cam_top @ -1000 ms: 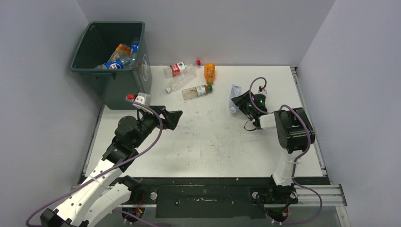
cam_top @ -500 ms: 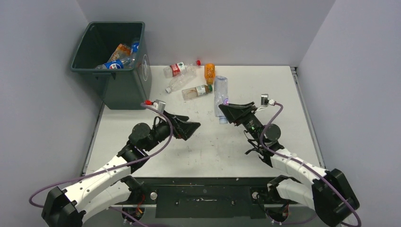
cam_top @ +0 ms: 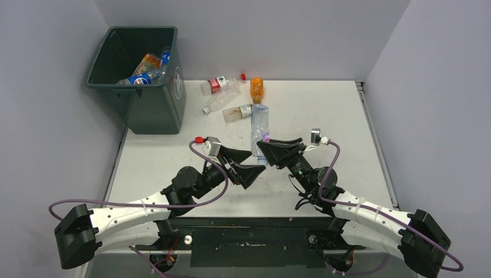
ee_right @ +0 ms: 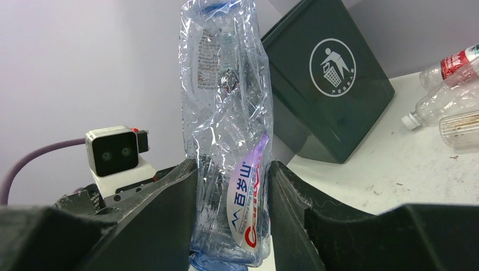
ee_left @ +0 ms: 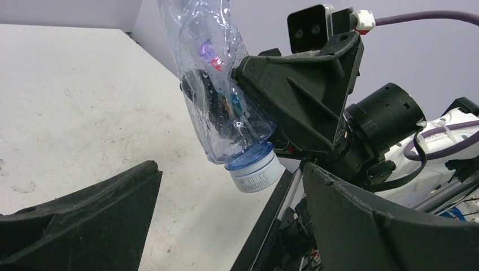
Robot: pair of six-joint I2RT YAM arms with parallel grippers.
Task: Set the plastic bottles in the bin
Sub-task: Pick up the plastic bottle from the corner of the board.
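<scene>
Right wrist view: the crumpled clear bottle [ee_right: 226, 130] stands up between my right gripper [ee_right: 231, 169] fingers, pinched across its lower body where the purple label sits. My right gripper is closed partway, as far as the squashed plastic lets it, and the bottle is off the table [cam_top: 324, 104], its blue cap [ee_left: 254, 169] pointing down and toward the near edge.

My left gripper [cam_top: 255, 162] is spread wide and holds nothing. It faces the bottle's cap end from the left, very near but not touching it, and from its own camera the cap hangs between and just beyond the two open fingers.

The bin [cam_top: 132, 87] stands at the far left corner, well apart from both hands, with several bottles already inside. Four more lie on the table at the far middle: a red-labelled bottle [cam_top: 219, 84], a plain clear bottle [cam_top: 219, 101], a brownish bottle [cam_top: 240, 112] and an orange bottle [cam_top: 256, 90].

I judge this to be a handover in mid-air, since the bin is on my left arm's side. Next I would bring the left fingers around the cap end or the body just above it and close them firmly. Only then would the right hand let go. The plastic is thin and crushed, so a shallow bite could slip. Much of the task is still to do, with five bottles left.
</scene>
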